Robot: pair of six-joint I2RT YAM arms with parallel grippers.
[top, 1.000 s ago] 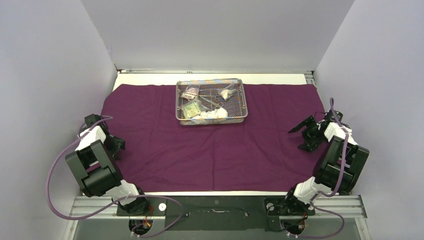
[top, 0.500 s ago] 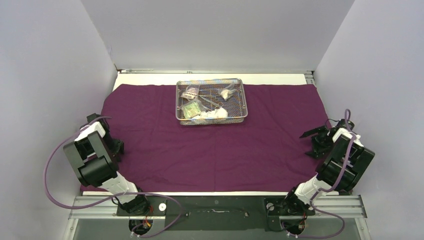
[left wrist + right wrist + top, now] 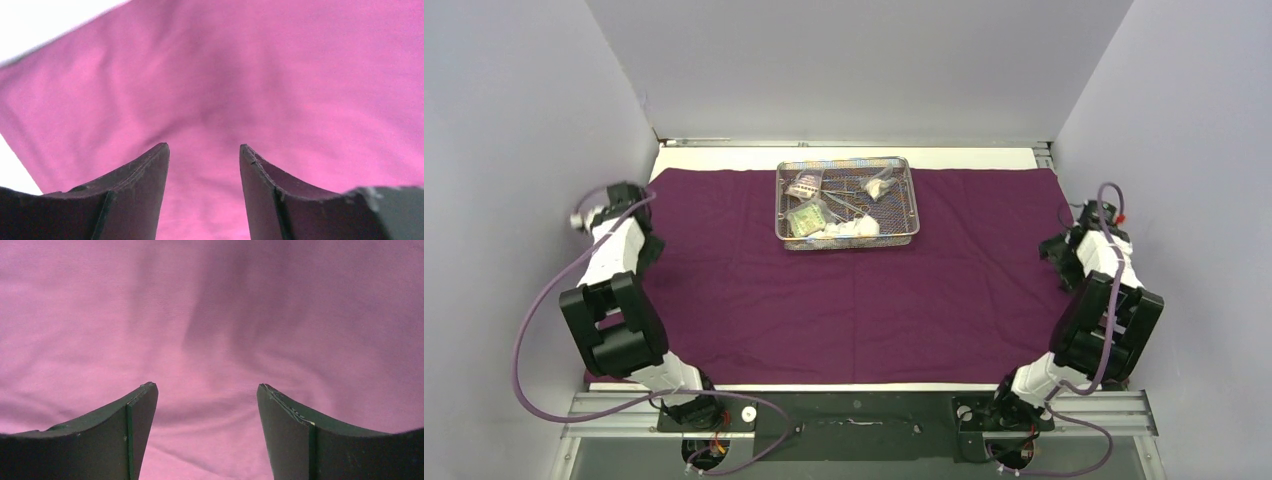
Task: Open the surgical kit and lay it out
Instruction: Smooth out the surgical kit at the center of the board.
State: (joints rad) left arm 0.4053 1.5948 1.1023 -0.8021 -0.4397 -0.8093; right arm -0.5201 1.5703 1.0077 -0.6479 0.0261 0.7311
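Presently, left jaws: held apart, nothing gripped, purple cloth wrap (image 3: pixel 260 75) seen between them at its far-left edge. Right jaws: likewise held apart and empty, over the wrap's right edge. Wrap is spread flat on the bench (image 3: pixel 724 158). Wire-mesh tray (image 3: pixel 848 245) is set on its far middle; gauze wads (image 3: pixel 860 226), clear packets (image 3: pixel 807 219) and forceps (image 3: pixel 848 201) are contained within.
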